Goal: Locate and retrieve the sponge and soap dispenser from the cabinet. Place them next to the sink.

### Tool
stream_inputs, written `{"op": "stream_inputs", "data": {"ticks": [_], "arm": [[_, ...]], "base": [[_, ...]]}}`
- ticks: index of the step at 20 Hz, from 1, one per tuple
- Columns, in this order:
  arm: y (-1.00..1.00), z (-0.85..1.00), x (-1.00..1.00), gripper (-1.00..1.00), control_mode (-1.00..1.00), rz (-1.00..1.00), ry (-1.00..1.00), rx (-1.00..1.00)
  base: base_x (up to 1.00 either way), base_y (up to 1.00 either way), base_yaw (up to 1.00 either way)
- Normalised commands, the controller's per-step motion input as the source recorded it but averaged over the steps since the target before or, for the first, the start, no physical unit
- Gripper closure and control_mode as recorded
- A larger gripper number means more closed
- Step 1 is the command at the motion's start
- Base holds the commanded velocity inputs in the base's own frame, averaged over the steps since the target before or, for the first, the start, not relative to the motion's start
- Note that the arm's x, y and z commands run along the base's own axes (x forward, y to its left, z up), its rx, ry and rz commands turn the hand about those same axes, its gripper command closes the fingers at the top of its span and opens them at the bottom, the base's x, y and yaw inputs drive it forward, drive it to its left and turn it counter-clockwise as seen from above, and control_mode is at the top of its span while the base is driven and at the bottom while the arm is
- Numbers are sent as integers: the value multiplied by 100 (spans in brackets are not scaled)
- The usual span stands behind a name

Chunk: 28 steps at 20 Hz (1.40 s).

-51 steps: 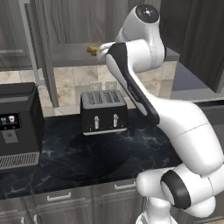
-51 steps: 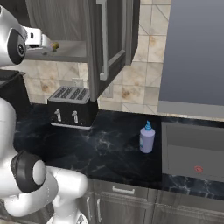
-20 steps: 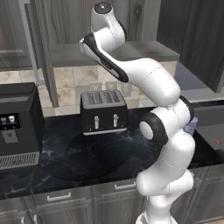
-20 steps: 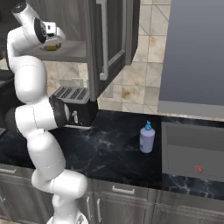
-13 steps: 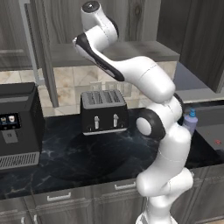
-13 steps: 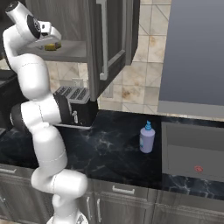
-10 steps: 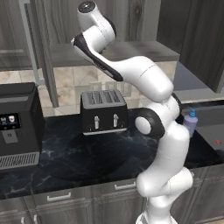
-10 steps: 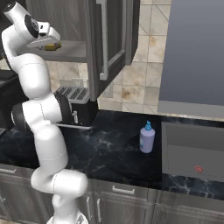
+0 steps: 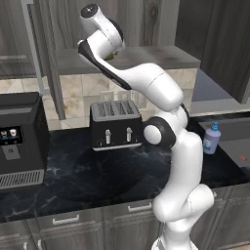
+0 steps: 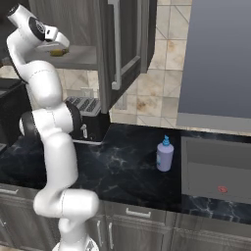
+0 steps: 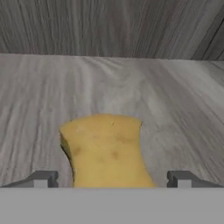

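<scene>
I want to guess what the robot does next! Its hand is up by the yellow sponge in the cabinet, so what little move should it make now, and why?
Probably close the hand on the sponge. The sponge lies on the cabinet shelf between the two open fingertips, which stand apart from its sides, so nothing grips it yet. The soap dispenser already stands beside the sink.

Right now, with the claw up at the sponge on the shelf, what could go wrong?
The claw is open with the sponge between its tips; closing off-centre might squeeze it out. Pushing in further could shove it back along the cabinet shelf. The toaster stands just below if it falls.
</scene>
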Motion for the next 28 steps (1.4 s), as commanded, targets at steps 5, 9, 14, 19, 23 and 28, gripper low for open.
{"op": "stream_inputs", "data": {"ticks": [5,9,14,19,23,28], "arm": [[8,-33,-2,-100,-100,-24,4,3],[13,-47,-16,100,-100,-15,1,4],[-6,-21,-25,100,-100,-7,0,3],[-39,-21,-69,100,-100,-9,0,0],[-33,-11,-98,100,-100,-6,-3,2],[-32,-9,-100,100,-100,-4,-3,2]], "base": [[0,0,0],[0,0,0],[0,0,0],[0,0,0],[0,0,0],[0,0,0]]}}
